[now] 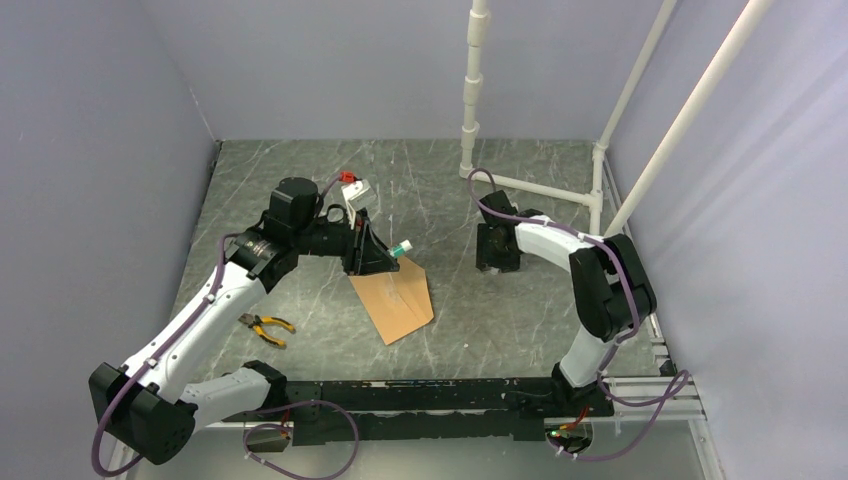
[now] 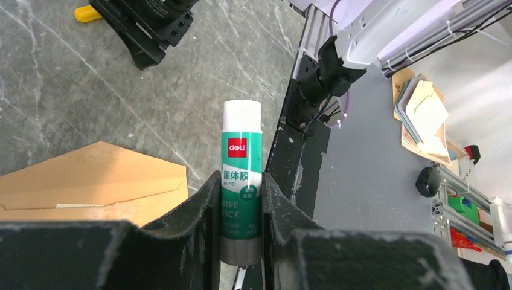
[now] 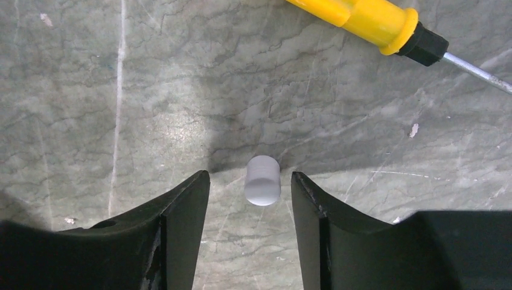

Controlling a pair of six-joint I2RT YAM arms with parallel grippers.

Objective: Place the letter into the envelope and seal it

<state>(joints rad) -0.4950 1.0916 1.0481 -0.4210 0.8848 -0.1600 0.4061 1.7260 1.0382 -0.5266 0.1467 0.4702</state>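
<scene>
You have a grey marbled table (image 1: 480, 180) with a white plastic pipe frame (image 1: 473, 90) standing at its far right. The flat brown kraft-paper envelope (image 1: 398, 300) lies mid-table, its point towards the right arm. You cannot make out the letter apart from it. Yellow-handled pliers (image 1: 266, 327) lie to its left, well apart. Your right wrist view shows the yellow-handled screwdriver (image 3: 362, 18), cut off at the frame's edge. The left gripper (image 2: 240, 187) is clamped on a green-and-white glue stick (image 2: 241, 151) at the envelope's far corner. The right gripper (image 3: 250, 176) stands with its jaws apart around a small pale grey cylinder (image 3: 262, 180), touching neither finger; overhead it is hidden.
</scene>
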